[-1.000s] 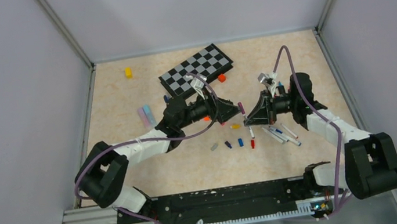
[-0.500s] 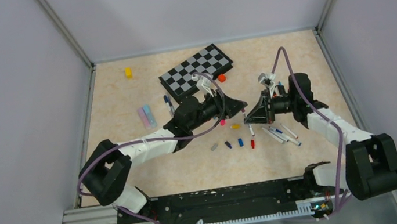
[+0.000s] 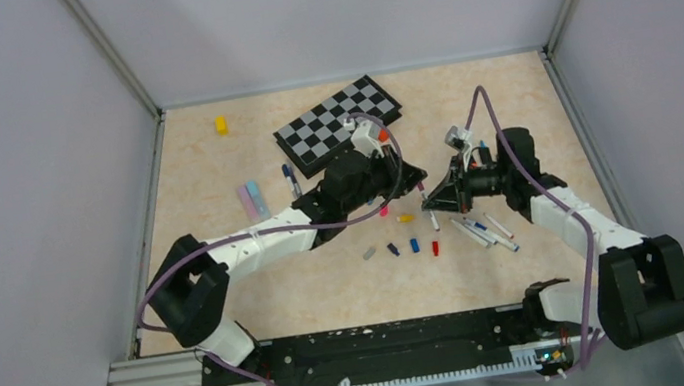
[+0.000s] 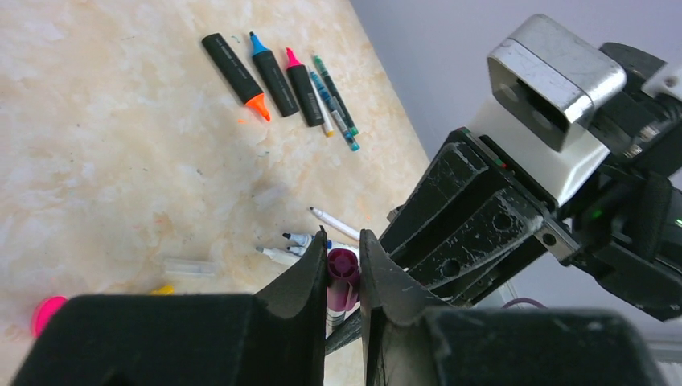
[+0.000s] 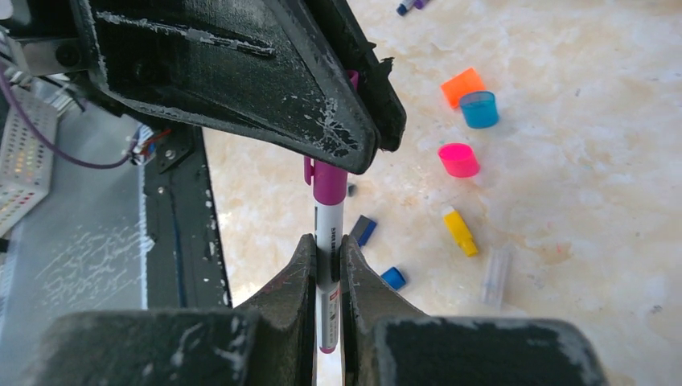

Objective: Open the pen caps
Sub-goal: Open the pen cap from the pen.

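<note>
A thin white-barrelled pen (image 5: 329, 229) with a magenta plastic cap (image 5: 330, 182) is held in the air over the middle of the pale marbled bench (image 3: 204, 172), spanned between the two arms. The right jaws are clamped on the white barrel, which carries small dark print. The left jaws are closed on the magenta plastic cap, whose round end shows between them in the left wrist view. The cap has a short clip on one side and sits on the barrel with no gap showing.

Loose on the bench below lie an orange cap (image 5: 463, 86) touching a blue cap (image 5: 480, 109), a pink cap (image 5: 459, 160) and a yellow cap (image 5: 460, 232). Three chunky black highlighters (image 4: 272, 74) lie side by side with orange, blue and pink tips bare, just beside a few thin pens (image 4: 334, 104).
</note>
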Robot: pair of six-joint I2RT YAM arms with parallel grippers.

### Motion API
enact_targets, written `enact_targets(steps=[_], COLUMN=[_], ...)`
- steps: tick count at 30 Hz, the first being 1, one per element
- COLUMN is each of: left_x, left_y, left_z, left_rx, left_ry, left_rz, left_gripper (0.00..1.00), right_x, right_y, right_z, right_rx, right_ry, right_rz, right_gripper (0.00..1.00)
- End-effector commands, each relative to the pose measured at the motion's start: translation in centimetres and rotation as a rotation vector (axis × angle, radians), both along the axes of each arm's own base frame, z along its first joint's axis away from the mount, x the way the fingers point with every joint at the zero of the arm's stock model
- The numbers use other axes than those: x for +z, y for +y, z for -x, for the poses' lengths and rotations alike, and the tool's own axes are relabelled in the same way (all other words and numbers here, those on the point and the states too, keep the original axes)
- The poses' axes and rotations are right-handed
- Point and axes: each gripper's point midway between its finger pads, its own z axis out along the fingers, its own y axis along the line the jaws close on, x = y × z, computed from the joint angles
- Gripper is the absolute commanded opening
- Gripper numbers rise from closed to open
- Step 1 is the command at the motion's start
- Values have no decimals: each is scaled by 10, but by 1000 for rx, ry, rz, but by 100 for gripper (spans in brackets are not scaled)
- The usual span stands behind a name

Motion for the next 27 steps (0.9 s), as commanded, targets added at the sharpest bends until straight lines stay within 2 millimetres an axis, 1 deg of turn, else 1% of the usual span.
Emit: enact_targets(steps=[1, 4, 6, 8, 11, 13, 16, 17, 18, 21, 23, 27], left_x=[-3, -6, -7, -8, -9, -10, -8, -7, -4, 8, 23, 56], left_y=[-10, -14, -15, -16, -18, -18, -16, -15, -13, -5, 7, 42], left_z=[-3, -3, -3, -3, -2, -2, -3, -5, -7, -13, -22, -51], left_rx=[9, 1, -1, -8, -12, -12, -4, 5, 17, 67, 138, 303], left_ry=[27, 37, 43, 46, 51, 55, 49, 43, 35, 0, -34, -74], left_rz=[-47, -56, -64, -72, -73, -76, -76, -80, -82, -81, -68, 10], left_gripper=[19, 24, 31, 32, 31, 25, 11, 4, 0, 0, 0, 0], right_x=[20, 18, 17, 16, 15, 15, 13, 12, 12, 9, 6, -4], right_y=[3, 4, 4, 4, 5, 5, 4, 4, 4, 5, 6, 10], right_z=[-11, -11, -12, -12, -12, -13, -13, -13, -13, -11, -9, -3], right_rx=[-1, -3, -7, -6, -6, -9, -13, -14, -11, 3, 21, 62], right_ry=[-134, -145, -152, -157, -161, -166, -170, -170, -174, -187, -203, -207], right_rz=[35, 52, 63, 71, 79, 83, 93, 97, 101, 117, 138, 182], right_gripper=[0, 0, 0, 0, 0, 0, 0, 0, 0, 0, 0, 0])
